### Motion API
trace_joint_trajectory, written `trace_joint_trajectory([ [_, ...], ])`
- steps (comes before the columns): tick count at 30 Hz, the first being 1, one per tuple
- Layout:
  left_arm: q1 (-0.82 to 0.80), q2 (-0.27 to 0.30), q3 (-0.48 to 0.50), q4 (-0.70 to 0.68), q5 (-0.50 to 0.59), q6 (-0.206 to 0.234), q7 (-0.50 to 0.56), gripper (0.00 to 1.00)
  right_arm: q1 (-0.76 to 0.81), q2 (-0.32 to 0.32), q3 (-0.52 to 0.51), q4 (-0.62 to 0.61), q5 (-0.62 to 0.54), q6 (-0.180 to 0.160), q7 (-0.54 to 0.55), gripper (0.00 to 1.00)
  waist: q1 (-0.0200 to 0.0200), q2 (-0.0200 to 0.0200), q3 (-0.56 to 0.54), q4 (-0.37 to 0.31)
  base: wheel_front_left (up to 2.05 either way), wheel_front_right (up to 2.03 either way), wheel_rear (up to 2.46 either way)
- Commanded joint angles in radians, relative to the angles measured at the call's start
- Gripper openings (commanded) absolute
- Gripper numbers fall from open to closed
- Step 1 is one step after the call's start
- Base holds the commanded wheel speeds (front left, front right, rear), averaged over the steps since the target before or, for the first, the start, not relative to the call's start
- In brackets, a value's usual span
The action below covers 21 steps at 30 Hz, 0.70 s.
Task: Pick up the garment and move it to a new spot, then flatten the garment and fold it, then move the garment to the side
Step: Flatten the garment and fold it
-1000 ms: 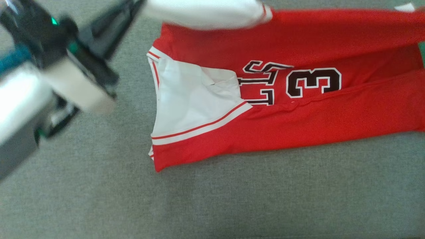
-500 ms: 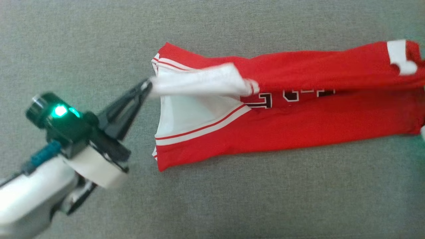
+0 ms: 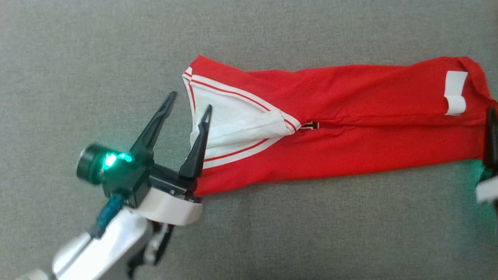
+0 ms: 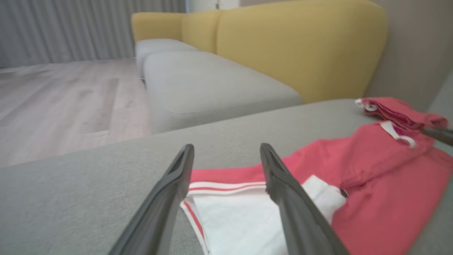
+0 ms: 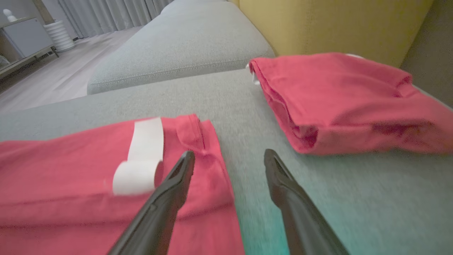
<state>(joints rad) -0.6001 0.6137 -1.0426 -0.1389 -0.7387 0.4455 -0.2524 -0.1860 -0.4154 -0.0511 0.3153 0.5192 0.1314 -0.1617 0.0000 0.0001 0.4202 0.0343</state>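
Note:
The garment (image 3: 369, 147), a red jersey with white striped trim, lies folded lengthwise into a long strip on the grey cushion (image 3: 272, 233). Its white inner side (image 3: 233, 124) shows at the left end and a white label (image 3: 454, 93) at the right end. My left gripper (image 3: 190, 100) stands open at the left end, one finger over the white part, holding nothing. From the left wrist, the left gripper (image 4: 227, 147) points past the garment's trim (image 4: 226, 186). My right gripper (image 5: 230, 153) is open beside the garment's right end (image 5: 70, 170), near the label (image 5: 141, 156).
A second red garment (image 5: 354, 95), folded, lies further back on the cushion, also visible as a red bundle (image 4: 393, 108) from the left wrist. A yellow sofa back (image 4: 300, 46) rises behind. Wooden floor (image 4: 63, 95) lies beyond the cushion's edge.
The left gripper brought the white edge down over the printed front, then let go and opened. The fold now hides the number. The head camera has shifted.

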Motion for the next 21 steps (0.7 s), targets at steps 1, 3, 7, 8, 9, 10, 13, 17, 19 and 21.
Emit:
trace_joint_trajectory([
  [1,0.041,-0.005,0.087,-0.029,0.027,0.022,-0.009,1.00,0.044,-0.003,-0.001,-0.033,-0.008,-0.001,-0.016,1.00,0.0000,-0.0001,-0.020,0.002,0.00,0.00,0.00],
  [3,0.131,-0.076,0.194,-0.030,0.087,0.052,-0.009,1.00,0.072,0.032,-0.022,-0.038,-0.009,-0.001,-0.026,1.00,0.0000,-0.0001,-0.042,0.003,0.00,0.00,0.00],
  [7,0.288,-0.211,0.366,-0.023,0.216,0.058,-0.009,1.00,0.097,0.068,-0.037,-0.021,-0.009,-0.001,-0.029,1.00,0.0000,-0.0001,-0.084,0.017,0.00,0.00,0.00],
  [8,0.319,-0.240,0.399,-0.017,0.247,0.047,-0.009,1.00,0.096,0.072,-0.043,-0.016,-0.006,-0.001,-0.030,1.00,0.0000,-0.0001,-0.093,0.024,0.00,0.00,0.00],
  [9,0.346,-0.264,0.426,-0.010,0.277,0.032,-0.009,1.00,0.092,0.073,-0.049,-0.009,-0.004,-0.001,-0.028,1.00,0.0000,-0.0001,-0.101,0.031,0.00,0.00,0.00],
  [10,0.369,-0.290,0.450,-0.007,0.302,0.016,-0.009,1.00,0.086,0.072,-0.055,-0.002,-0.003,-0.001,-0.026,1.00,0.0000,-0.0001,-0.107,0.039,0.00,0.00,0.00],
  [13,0.424,-0.353,0.504,0.001,0.367,-0.039,-0.009,1.00,0.054,0.061,-0.083,0.040,-0.008,-0.001,-0.011,1.00,0.0000,-0.0001,-0.119,0.069,0.00,0.00,0.00],
  [17,0.474,-0.418,0.545,0.013,0.441,-0.106,-0.009,1.00,0.001,0.047,-0.107,0.134,-0.023,-0.001,0.034,1.00,0.0000,-0.0001,-0.127,0.106,0.00,0.00,0.00],
  [19,0.496,-0.449,0.563,0.020,0.465,-0.134,-0.009,1.00,-0.020,0.045,-0.109,0.190,-0.030,-0.001,0.066,1.00,0.0000,-0.0001,-0.130,0.120,0.00,0.00,0.00],
  [21,0.514,-0.477,0.580,0.028,0.483,-0.163,-0.009,1.00,-0.033,0.047,-0.106,0.251,-0.033,-0.001,0.101,1.00,0.0000,-0.0001,-0.135,0.132,0.00,0.00,0.00],
])
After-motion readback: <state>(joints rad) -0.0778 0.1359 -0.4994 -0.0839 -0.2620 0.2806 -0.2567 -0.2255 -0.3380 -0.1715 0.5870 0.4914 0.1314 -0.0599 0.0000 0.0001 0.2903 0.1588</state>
